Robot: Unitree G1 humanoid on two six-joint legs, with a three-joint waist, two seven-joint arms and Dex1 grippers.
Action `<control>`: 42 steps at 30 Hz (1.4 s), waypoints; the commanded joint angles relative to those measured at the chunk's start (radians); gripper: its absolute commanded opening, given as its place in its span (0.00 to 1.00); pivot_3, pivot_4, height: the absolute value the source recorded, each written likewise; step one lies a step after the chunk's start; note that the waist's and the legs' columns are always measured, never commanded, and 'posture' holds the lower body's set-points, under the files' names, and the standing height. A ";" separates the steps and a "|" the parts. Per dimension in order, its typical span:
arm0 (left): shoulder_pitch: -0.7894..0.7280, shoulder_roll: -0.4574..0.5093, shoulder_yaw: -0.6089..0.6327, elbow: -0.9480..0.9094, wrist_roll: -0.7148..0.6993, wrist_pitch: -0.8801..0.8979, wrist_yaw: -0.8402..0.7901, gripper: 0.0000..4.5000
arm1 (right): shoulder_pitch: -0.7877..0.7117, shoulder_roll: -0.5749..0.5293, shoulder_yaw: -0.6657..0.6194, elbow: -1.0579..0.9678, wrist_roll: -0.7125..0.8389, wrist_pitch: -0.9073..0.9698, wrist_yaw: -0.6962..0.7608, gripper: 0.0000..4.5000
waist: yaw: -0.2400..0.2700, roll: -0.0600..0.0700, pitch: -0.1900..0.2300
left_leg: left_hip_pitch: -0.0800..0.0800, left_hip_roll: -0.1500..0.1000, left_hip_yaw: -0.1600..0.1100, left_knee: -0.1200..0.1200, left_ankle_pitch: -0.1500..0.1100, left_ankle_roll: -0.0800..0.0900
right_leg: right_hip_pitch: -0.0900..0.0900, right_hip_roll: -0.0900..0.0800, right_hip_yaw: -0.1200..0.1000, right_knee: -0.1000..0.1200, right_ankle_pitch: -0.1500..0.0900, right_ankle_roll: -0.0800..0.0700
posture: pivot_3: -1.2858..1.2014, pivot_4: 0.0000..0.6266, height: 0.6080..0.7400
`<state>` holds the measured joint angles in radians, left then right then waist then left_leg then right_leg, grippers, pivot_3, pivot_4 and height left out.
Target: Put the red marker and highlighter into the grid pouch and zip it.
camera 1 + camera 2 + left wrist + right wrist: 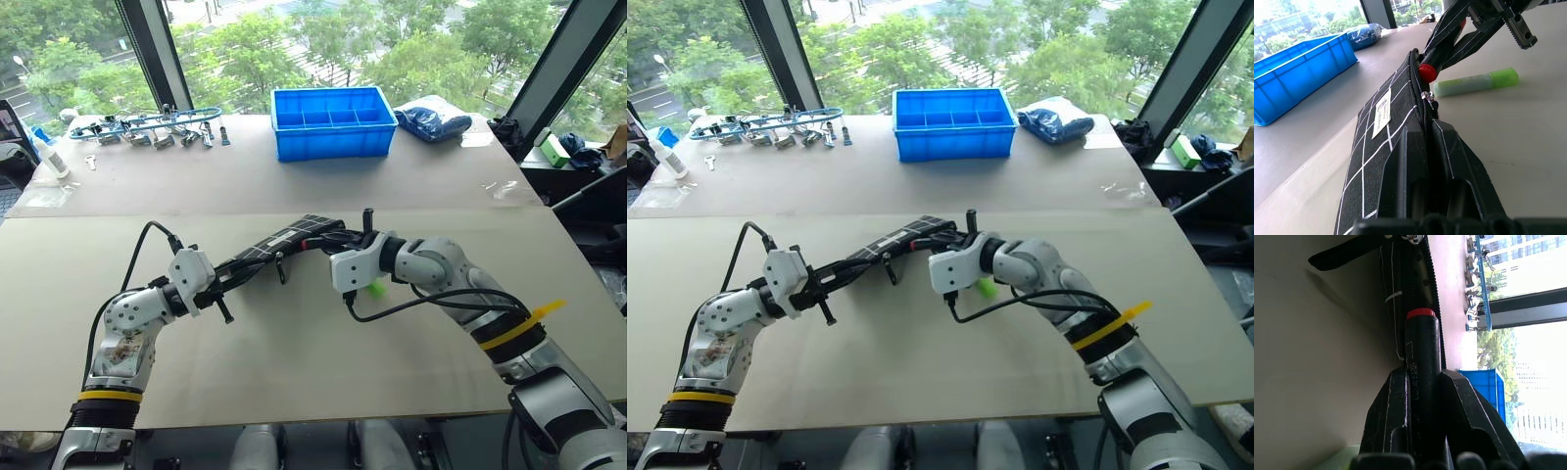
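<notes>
The red marker [1421, 362], light, rigid and smooth-barrelled, sits clamped mid-barrel in the right end effector [345, 257], red end at the grid pouch [1386, 127] mouth. That pouch looks limp, so the left end effector [1425, 147], closed on its zipper edge, holds it above the surface [294, 343]. The highlighter [1476, 82] lies just right.

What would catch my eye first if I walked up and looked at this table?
Mid-table, the left gripper holds up a grid pouch while the right gripper pushes a red marker at its open zipper. A green highlighter lies on the table beside them, and a bright blue bin sits farther back.
</notes>
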<state>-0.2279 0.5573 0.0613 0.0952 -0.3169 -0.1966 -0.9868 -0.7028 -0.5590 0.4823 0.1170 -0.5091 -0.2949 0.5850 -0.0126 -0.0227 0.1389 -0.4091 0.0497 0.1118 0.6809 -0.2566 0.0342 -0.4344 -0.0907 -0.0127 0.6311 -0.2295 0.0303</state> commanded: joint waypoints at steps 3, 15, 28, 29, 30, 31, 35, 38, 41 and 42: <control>-0.008 0.007 -0.002 -0.030 -0.004 -0.008 -0.009 0.00 | -0.043 -0.001 -0.037 0.010 0.011 -0.032 0.015 0.12 | 0.000 0.000 0.000 | 0.000 0.000 0.000 0.000 0.000 0.000 | 0.000 0.000 0.000 0.000 0.000 0.000 | 0.52 0.24 1.00; -0.018 0.002 -0.009 -0.021 -0.003 -0.006 -0.014 0.00 | -0.085 0.039 -0.001 0.066 -0.018 -0.076 0.034 0.12 | -0.001 0.000 0.000 | 0.000 0.000 0.000 0.000 0.000 0.000 | 0.000 0.000 0.000 0.000 0.000 0.000 | 0.52 0.24 1.00; -0.019 -0.009 -0.014 -0.027 -0.009 -0.002 -0.002 0.00 | -0.123 0.156 0.076 0.193 -0.078 -0.320 -0.088 0.12 | -0.002 0.000 0.000 | 0.000 0.000 0.000 0.000 0.001 -0.002 | 0.000 0.000 0.000 0.001 0.000 0.000 | 0.52 0.24 1.00; -0.020 -0.011 -0.015 -0.026 -0.008 -0.002 -0.001 0.00 | -0.125 0.159 0.078 0.205 -0.077 -0.339 -0.089 0.12 | -0.001 0.000 0.000 | 0.000 0.000 0.000 0.000 0.001 -0.002 | 0.000 0.000 0.000 0.001 0.000 0.000 | 0.52 0.24 1.00; -0.020 -0.011 -0.015 -0.026 -0.008 -0.003 -0.001 0.00 | -0.127 0.161 0.078 0.218 -0.073 -0.355 -0.090 0.12 | -0.001 0.000 0.000 | 0.000 0.000 0.000 0.000 0.001 -0.002 | 0.000 0.000 0.000 0.001 0.000 0.000 | 0.52 0.24 1.00; -0.021 -0.013 -0.015 -0.026 -0.008 -0.003 0.000 0.00 | -0.127 0.166 0.074 0.231 -0.056 -0.373 -0.087 0.12 | -0.002 0.000 0.000 | 0.000 0.000 0.000 0.000 0.002 -0.003 | 0.000 0.000 0.000 0.001 0.000 0.000 | 0.52 0.24 1.00; -0.015 -0.015 -0.013 -0.030 -0.007 -0.006 0.003 0.00 | -0.127 0.175 0.053 0.265 -0.017 -0.397 -0.076 0.12 | -0.003 0.000 0.000 | 0.001 0.000 0.000 0.000 0.002 -0.003 | 0.000 0.000 0.000 0.001 0.000 0.000 | 0.52 0.24 1.00; -0.012 -0.017 -0.011 -0.030 -0.008 -0.008 0.004 0.00 | -0.122 0.177 0.032 0.277 0.034 -0.405 -0.059 0.12 | -0.002 0.000 0.000 | 0.001 0.000 0.000 0.000 0.002 -0.003 | 0.000 0.000 0.000 0.001 0.000 0.000 | 0.52 0.24 1.00; -0.016 -0.022 -0.010 -0.026 -0.009 -0.008 0.006 0.00 | -0.125 0.186 0.022 0.299 0.048 -0.396 -0.061 0.12 | -0.003 0.000 0.000 | 0.001 0.000 0.000 0.000 0.002 -0.003 | 0.000 0.000 0.000 0.001 0.000 0.000 | 0.52 0.24 1.00; -0.017 -0.024 -0.010 -0.025 -0.010 -0.008 0.007 0.00 | -0.125 0.189 0.022 0.305 0.049 -0.399 -0.064 0.12 | -0.003 0.000 0.000 | 0.001 0.000 0.000 0.000 0.002 -0.003 | 0.000 0.000 0.000 0.001 0.000 0.000 | 0.52 0.24 1.00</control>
<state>-0.2315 0.5424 0.0434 0.0936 -0.3181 -0.1969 -0.9922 -0.8110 -0.3945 0.5264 0.4488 -0.5043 -0.6458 0.5286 -0.0152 -0.0225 0.1389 -0.4083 0.0499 0.1120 0.6809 -0.2550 0.0314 -0.4340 -0.0906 -0.0125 0.6321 -0.2294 0.0301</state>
